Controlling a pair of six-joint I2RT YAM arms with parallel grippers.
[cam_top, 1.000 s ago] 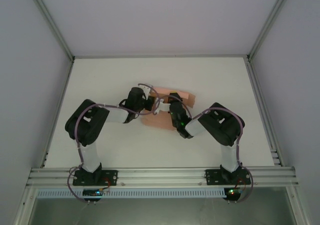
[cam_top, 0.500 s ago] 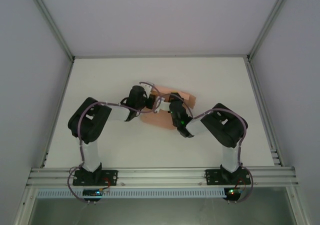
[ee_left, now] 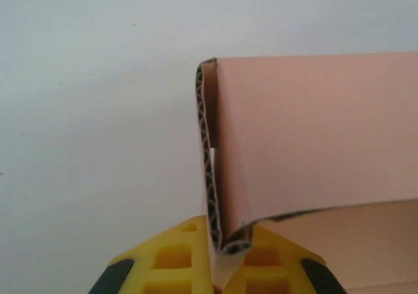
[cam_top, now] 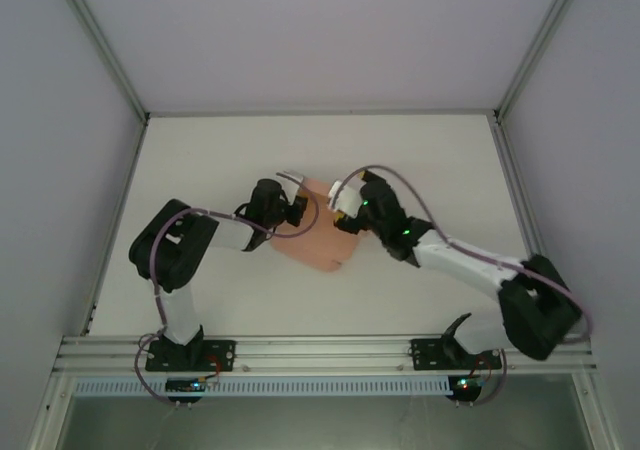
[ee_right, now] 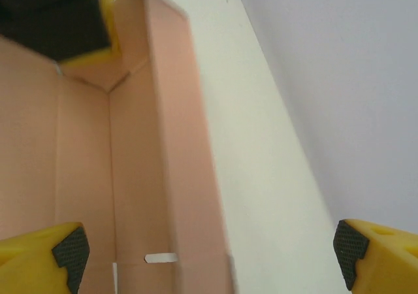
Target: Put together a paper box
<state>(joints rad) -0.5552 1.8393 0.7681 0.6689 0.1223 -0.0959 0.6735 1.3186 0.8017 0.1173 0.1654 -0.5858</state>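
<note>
While left fingers pinch paper box wall, right fingers spread near its edge.

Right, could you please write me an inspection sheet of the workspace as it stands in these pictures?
Surface: white table, flat and plain.
Job's things: paper box, salmon-pink card, partly folded, lying mid-table between the two arms.
Clutter: nothing seen.
Grippers: left gripper has its jaws shut on a doubled-over edge of the card. Right gripper has its jaws wide open beside the box and holds nothing.
Cables: purple cables loop along both arms, one arching above the right wrist.
Surroundings: pale enclosure walls. An aluminium rail at the near edge carries the arm bases.
</note>
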